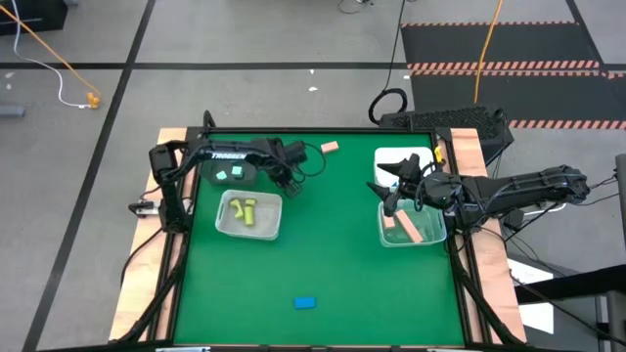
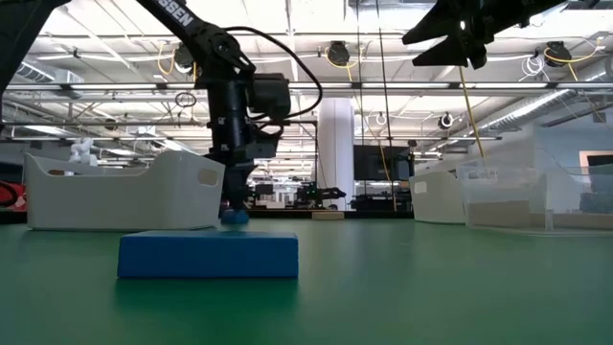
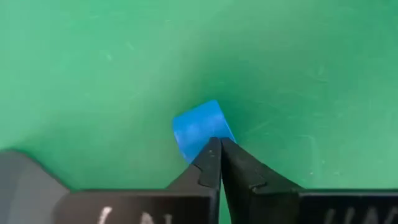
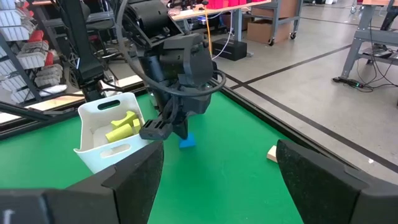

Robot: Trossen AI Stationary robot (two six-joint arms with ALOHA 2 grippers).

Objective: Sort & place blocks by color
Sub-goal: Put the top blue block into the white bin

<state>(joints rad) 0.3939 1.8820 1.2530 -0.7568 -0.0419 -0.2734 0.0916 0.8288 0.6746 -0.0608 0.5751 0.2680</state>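
one small blue block point(image 3: 199, 127) on mat, touching tips of closed left hand point(image 3: 219, 149), not gripped.

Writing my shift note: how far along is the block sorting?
Done: yellow-green blocks lie in one clear bin, tan-orange bars in the other clear bin, and two mint blocks in the dark grey bin.
In hand: the left gripper is down at a blue cube, fingers shut, apparently not holding it.
Left: that cube, the blue bar and a tan block.
The right gripper waits open.
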